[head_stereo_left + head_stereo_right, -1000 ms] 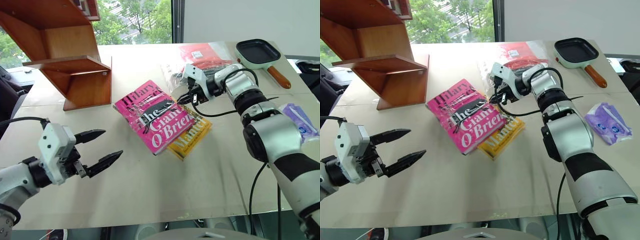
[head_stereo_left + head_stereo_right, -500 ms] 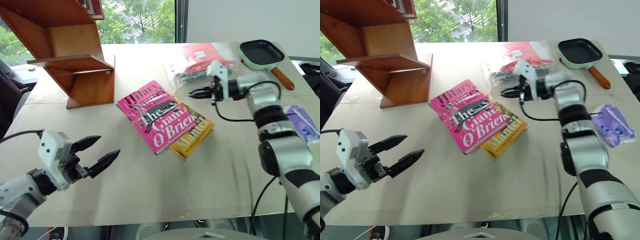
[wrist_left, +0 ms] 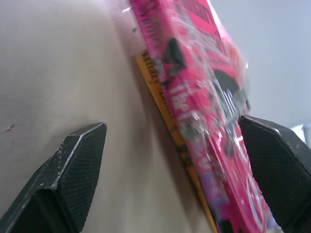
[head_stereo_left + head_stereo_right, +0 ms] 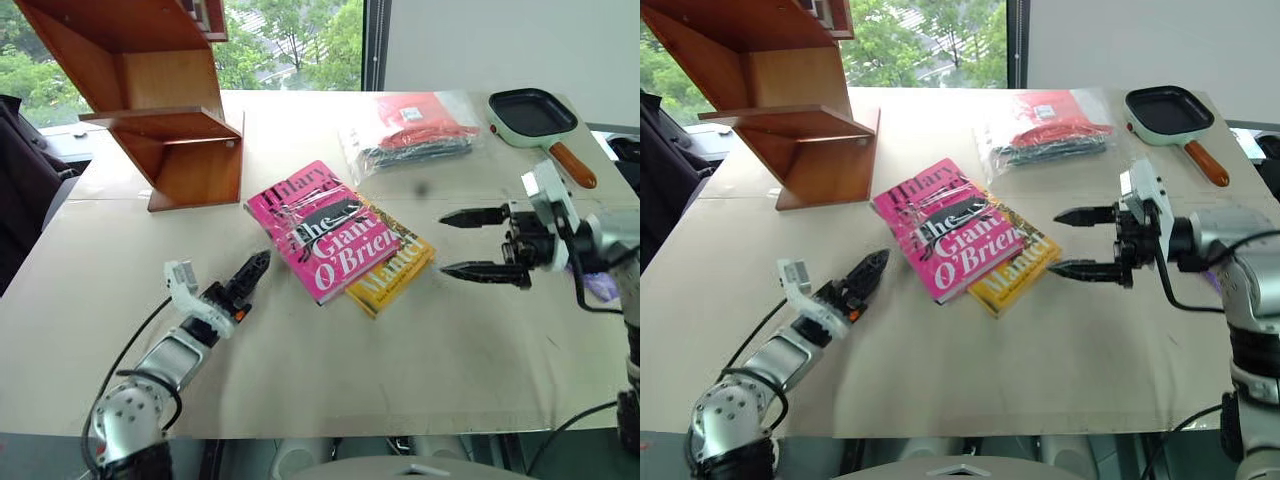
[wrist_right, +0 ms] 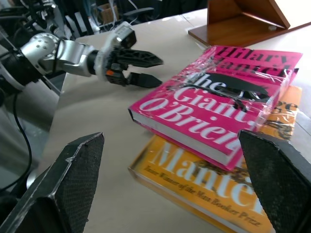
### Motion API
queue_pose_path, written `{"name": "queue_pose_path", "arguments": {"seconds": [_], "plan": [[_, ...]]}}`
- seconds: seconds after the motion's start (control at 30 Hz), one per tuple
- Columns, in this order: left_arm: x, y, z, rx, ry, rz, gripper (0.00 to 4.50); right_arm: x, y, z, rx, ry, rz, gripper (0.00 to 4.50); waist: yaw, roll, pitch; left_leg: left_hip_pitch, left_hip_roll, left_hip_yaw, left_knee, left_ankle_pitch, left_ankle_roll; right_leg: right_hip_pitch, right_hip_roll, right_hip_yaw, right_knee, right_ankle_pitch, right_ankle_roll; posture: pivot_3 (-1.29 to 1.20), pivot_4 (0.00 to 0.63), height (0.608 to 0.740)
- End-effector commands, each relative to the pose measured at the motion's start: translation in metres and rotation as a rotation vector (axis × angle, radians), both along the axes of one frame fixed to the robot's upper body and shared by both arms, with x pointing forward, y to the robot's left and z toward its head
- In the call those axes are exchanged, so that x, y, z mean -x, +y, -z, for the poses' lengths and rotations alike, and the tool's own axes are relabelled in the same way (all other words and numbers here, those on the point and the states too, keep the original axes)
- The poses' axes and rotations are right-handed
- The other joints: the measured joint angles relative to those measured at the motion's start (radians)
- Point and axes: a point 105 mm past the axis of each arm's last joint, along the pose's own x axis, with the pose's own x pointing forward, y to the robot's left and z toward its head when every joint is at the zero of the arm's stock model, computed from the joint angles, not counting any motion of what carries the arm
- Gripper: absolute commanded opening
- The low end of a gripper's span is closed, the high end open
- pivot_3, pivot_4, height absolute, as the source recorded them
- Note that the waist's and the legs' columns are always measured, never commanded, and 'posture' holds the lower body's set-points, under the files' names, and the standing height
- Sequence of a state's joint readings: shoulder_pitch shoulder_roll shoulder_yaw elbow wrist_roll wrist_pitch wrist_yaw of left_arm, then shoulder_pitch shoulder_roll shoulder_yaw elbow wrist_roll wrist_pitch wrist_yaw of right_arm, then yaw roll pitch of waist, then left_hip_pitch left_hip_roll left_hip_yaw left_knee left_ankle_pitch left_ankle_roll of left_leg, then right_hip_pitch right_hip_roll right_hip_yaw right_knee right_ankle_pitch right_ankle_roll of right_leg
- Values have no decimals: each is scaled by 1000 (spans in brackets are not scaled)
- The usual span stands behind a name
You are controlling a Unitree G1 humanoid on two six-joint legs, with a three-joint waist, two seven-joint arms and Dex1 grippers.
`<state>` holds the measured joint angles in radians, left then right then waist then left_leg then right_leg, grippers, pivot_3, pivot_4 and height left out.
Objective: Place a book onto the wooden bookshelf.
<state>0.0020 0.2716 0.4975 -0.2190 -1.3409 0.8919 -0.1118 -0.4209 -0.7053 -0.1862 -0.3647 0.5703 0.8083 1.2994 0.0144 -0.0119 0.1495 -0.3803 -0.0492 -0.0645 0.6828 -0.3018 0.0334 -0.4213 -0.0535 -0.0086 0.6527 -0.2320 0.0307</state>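
While the glossy pink book (image 4: 322,230) lay flat on the table (image 4: 300,350), atop a yellow book (image 4: 392,270), its long axis ran diagonally from the wooden bookshelf (image 4: 150,110) toward the right gripper (image 4: 482,243), which hung wide open and empty. From the left wrist, the left gripper (image 3: 170,165) stood spread, holding nothing, beside the wrapped cover. From the right wrist, white lettering crossed a black patch.
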Motion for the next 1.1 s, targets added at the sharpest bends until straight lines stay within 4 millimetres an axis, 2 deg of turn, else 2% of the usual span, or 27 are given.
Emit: {"name": "queue_pose_path", "arguments": {"seconds": [0.03, 0.13, 0.27, 0.37, 0.6, 0.63, 0.73, 0.8, 0.83, 0.97, 1.0, 1.1], "plan": [[-12, -28, 4, 143, 39, 146, 4500, 34, 0, -4, -54, -65, 15, 4452, 9, -1, -1, 0, 0, -1, 1, 0, 0, 1, 0, -1, 0, 0, 0, 0, 150, 720], [-20, -37, 6, 208, 55, 216, 4500, 46, -4, 3, -77, -84, 89, 4452, 26, 0, -2, 1, -1, -3, 2, 0, 0, 4, -1, -2, 0, 0, 0, 0, 150, 720], [-32, -48, 10, 247, 76, 288, 4500, 45, -21, 7, -111, -117, 261, 4452, 26, 0, -5, 3, -3, -3, 4, 0, 1, 6, -1, -1, 0, 0, 0, 0, 150, 720], [-43, -54, 9, 296, 72, 333, 4500, 52, -25, 12, -121, -102, 285, 4452, 26, 0, -6, 5, -3, -3, 4, 0, 0, 8, -1, -2, 1, 0, 1, 0, 150, 720], [-58, -66, 14, 360, 115, 437, 4500, 68, -20, 3, -232, -71, 209, 4452, 25, 1, -6, 9, -3, -3, 3, 0, 0, 12, 0, -1, 2, -1, 1, 0, 150, 720], [-59, -67, 13, 365, 117, 453, 4084, 68, -21, 2, -240, -85, 206, 4500, 25, 1, -6, 10, -3, -3, 3, 0, 1, 13, 0, -1, 2, -1, 1, 0, 150, 720], [-60, -71, 9, 375, 115, 503, 3641, 68, -26, 3, -229, -118, 204, 4500, 28, 1, -6, 11, -3, -3, 3, 0, 1, 14, -1, -2, 2, -1, 1, 0, 150, 720], [-62, -70, 9, 376, 120, 512, 2623, 65, -29, 7, -202, -127, 240, 4500, 27, 2, -6, 11, -3, -3, 2, 0, 1, 14, -1, -2, 2, -1, 1, 0, 150, 720], [-63, -69, 9, 376, 121, 514, 2388, 64, -30, 8, -190, -132, 258, 4500, 27, 2, -6, 11, -3, -3, 2, 0, 1, 14, -1, -2, 2, -1, 1, 0, 150, 720], [-64, -67, 10, 373, 122, 518, 653, 57, -37, 19, -123, -127, 337, 4500, 26, 2, -6, 11, -3, -3, 2, 0, 1, 14, -1, -2, 2, -1, 1, 0, 150, 720], [-64, -67, 10, 373, 121, 519, 467, 56, -38, 21, -106, -127, 353, 4500, 26, 2, -7, 11, -3, -3, 2, 0, 0, 14, -1, -2, 2, -1, 1, 0, 150, 720], [-65, -65, 12, 369, 125, 503, 467, 53, -39, 23, -102, -125, 383, 4500, 26, 3, -7, 12, -3, -3, 2, 0, 0, 14, -1, -1, 2, -1, 1, 0, 150, 720]]}}
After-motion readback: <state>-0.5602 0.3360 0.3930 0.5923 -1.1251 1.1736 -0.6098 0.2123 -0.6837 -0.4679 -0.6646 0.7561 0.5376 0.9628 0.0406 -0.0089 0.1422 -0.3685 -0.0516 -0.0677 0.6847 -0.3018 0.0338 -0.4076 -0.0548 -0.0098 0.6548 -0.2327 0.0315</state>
